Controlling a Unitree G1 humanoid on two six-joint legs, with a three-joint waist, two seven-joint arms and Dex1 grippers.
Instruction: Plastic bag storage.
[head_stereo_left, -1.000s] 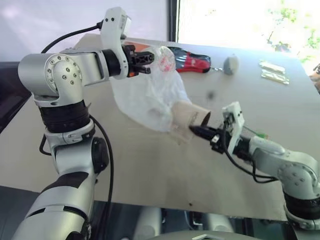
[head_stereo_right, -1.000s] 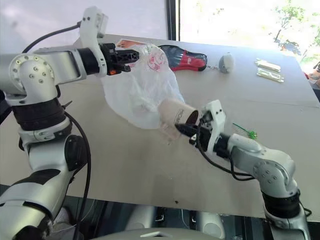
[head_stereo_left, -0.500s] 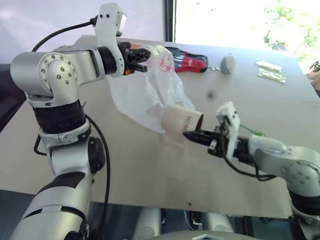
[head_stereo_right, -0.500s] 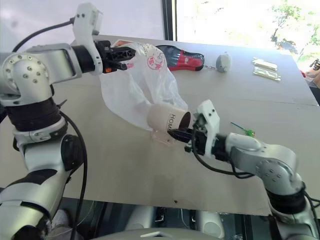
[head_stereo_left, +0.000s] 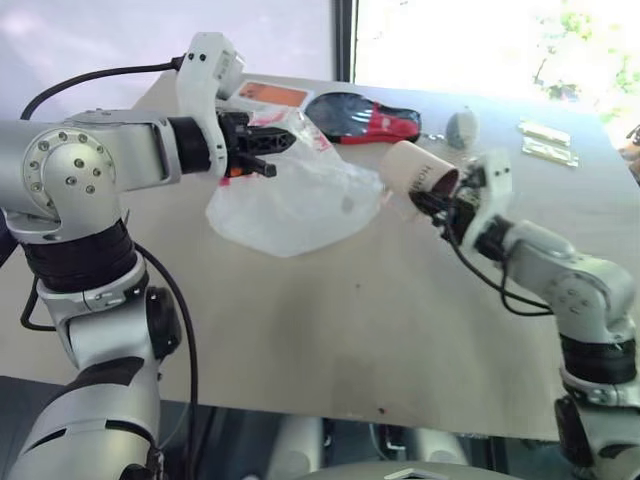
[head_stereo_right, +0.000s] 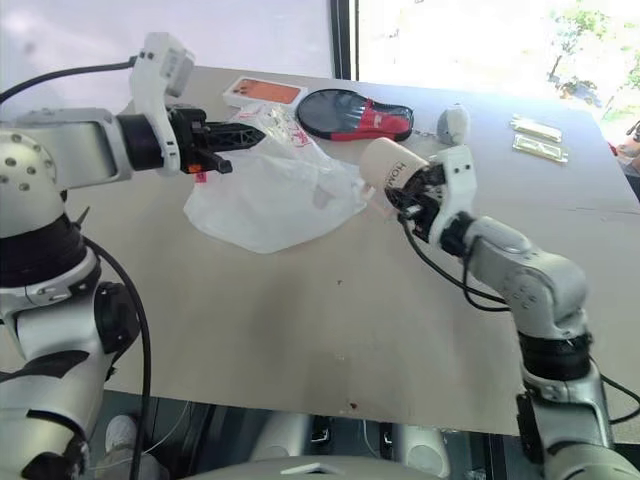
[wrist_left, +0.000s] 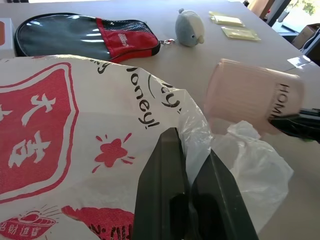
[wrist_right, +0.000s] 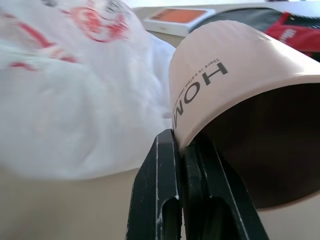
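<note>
Near half of table (head_stereo_right: 330, 340): bare from front edge up to the plastic bag (head_stereo_right: 270, 195); open room to pass.
Centre-left: the bag, pinched by the left gripper (head_stereo_right: 245, 133), sags onto the table and blocks that area.
Centre-right: beige mug (head_stereo_right: 385, 165), held tilted in the clamped right gripper (head_stereo_right: 408, 200), touches the bag's edge; no gap between them.
Far edge: orange phone (head_stereo_right: 262, 92), black-and-red pouch (head_stereo_right: 355, 112), grey plush (head_stereo_right: 453, 124) stand in a row behind.
Far right: two yellow packets (head_stereo_right: 540, 138); bare table before them.
</note>
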